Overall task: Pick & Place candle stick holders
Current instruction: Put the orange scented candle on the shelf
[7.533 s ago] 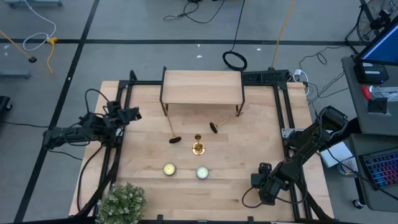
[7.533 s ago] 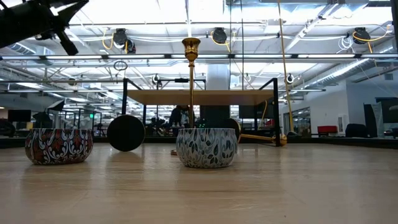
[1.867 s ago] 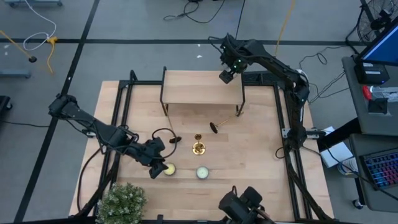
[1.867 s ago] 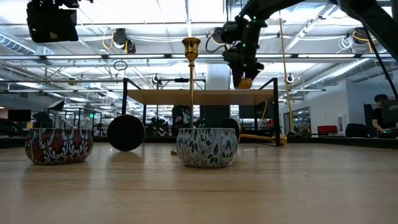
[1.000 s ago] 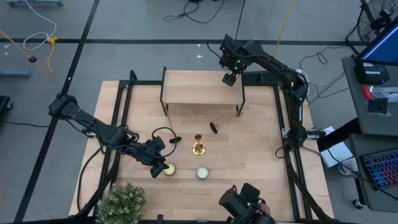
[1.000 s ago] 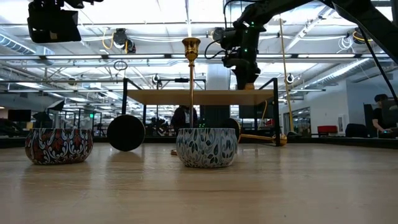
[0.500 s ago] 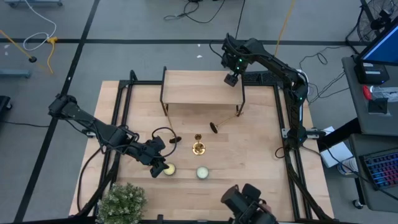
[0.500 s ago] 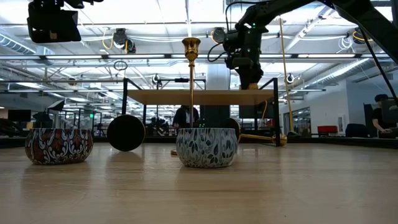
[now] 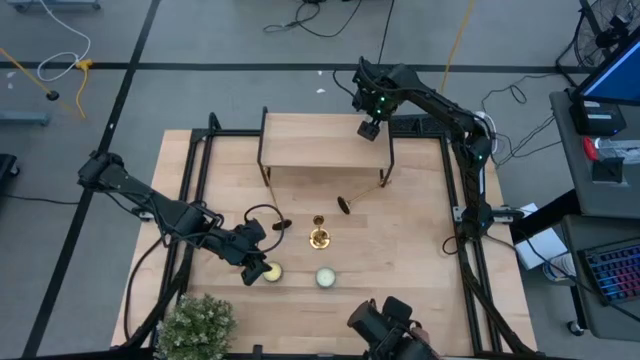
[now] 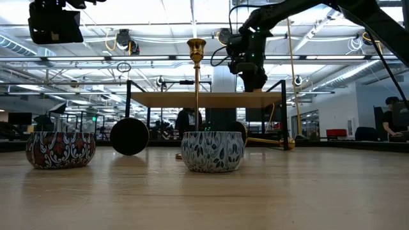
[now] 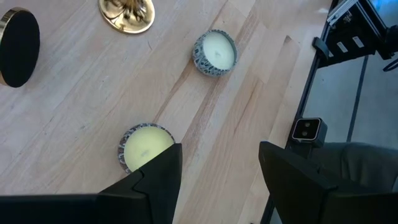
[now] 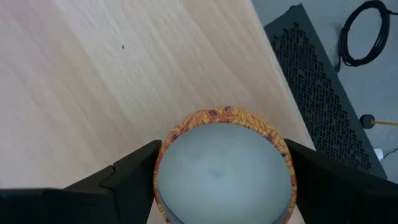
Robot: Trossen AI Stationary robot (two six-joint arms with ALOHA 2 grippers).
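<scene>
Holding an orange-patterned candle tin (image 12: 222, 165) between its fingers, the right gripper (image 9: 369, 129) hangs over the right end of the wooden riser shelf (image 9: 320, 140) at the table's 12 o'clock; right wrist view shows the tin clamped from both sides over the shelf's corner. Left gripper (image 9: 254, 270) sits low at roughly 7 o'clock of table centre, jaws part open, just above the yellow-wax candle tin (image 11: 145, 147), not gripping it. Second, white-wax candle tin (image 11: 215, 52) is just beside that, toward 6 o'clock. Candle stick holders: one upright candlestick (image 9: 319, 234) near table centre, its cup top (image 10: 196, 46) well above the tins in the low view; one fallen candlestick (image 9: 274, 205) lying at 10 o'clock of the upright one, dark base underside (image 11: 17, 46) facing the left wrist camera; another fallen candlestick (image 9: 362, 194) at 1 o'clock of the upright one, stem running under the shelf's right leg. Faux plant (image 9: 195, 322) at the table's 7 o'clock corner.
</scene>
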